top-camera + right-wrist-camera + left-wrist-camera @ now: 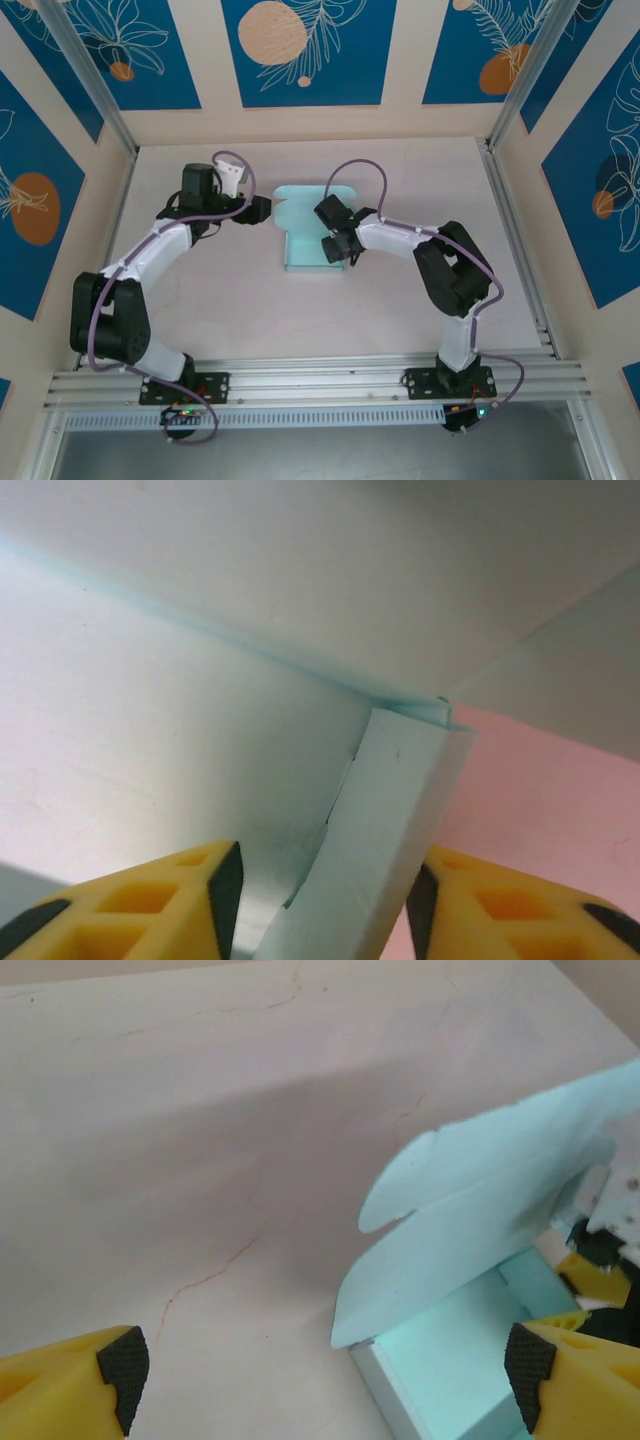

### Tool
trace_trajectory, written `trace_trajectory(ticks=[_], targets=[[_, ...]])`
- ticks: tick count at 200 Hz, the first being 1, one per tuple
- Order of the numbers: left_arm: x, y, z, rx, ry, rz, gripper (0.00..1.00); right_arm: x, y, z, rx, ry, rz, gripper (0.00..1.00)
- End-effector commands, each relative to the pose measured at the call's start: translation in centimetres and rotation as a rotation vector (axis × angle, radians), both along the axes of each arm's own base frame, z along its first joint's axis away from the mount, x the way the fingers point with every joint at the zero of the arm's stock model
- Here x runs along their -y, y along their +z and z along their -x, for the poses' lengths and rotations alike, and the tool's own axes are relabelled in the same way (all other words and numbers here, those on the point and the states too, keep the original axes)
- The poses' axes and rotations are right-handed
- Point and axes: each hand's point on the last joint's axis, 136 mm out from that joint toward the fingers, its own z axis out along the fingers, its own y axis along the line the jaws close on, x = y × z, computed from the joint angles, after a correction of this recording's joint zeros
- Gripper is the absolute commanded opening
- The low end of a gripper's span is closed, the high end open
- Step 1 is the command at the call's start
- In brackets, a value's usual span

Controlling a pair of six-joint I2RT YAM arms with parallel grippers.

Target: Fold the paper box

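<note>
Paper box (pixel 300 240) on the table (pixel 250 310), pale blue, half made.

From the top: left gripper (pixel 262 210) just beside the paper box, at its left edge. Right gripper (pixel 328 232) over the right side of the paper box.

From the left wrist: left gripper (pixel 325 1380) wide open, holding nothing. Paper box (pixel 470 1190) just ahead, one corner of it between the pads (pixel 122 1360). Rounded flap (pixel 450 1210) of the paper box standing up and leaning.

From the right wrist: right gripper (pixel 322 900) close round one upright wall (pixel 390 800) of the paper box, a pad on each side. Pinching, or only very near? Only very near.

Likely step now: standing the walls up and tucking the flap in. Open the right gripper and ease it off the wall. Bring the left gripper in slowly, behind the flap. Push along the crease, not across it. Go soft with such thin card, so easy to dent. Keep on until well tucked in.
</note>
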Motion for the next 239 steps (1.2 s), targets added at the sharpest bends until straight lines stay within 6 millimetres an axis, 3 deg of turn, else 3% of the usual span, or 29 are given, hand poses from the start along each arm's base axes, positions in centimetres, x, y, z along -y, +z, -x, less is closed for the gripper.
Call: trace_trajectory(ticks=[1,31,59,98,126,162,203,239], targets=[[0.3,1.6,1.1,0.039,-0.084,-0.048,0.95,-0.6,3.9,-0.5,0.076,0.052,-0.005,0.54],[0.1,3.0,1.1,0.061,-0.087,-0.07,0.99,-0.6,6.8,-0.6,0.128,0.054,-0.005,0.64],[0.1,3.1,1.2,0.031,-0.085,-0.064,1.0,-0.1,10.0,-0.3,0.192,0.035,-0.001,0.76],[0.5,2.9,0.7,0.006,-0.06,-0.005,1.0,1.0,13.9,0.6,0.254,-0.002,-0.053,0.81],[0.9,3.9,-0.2,0.033,-0.056,0.032,1.0,1.7,17.7,0.9,0.315,-0.01,-0.14,0.87],[1.6,4.9,-1.2,0.077,-0.08,0.06,0.99,3.4,21.7,0.2,0.34,-0.042,-0.308,0.91],[1.9,4.0,-1.7,0.08,-0.101,0.045,0.98,5.3,23.8,-2.1,0.318,-0.063,-0.457,0.95],[2.4,2.5,-1.3,0.032,-0.167,0.022,0.98,5.5,23.7,-4.2,0.251,-0.017,-0.538,0.95]])
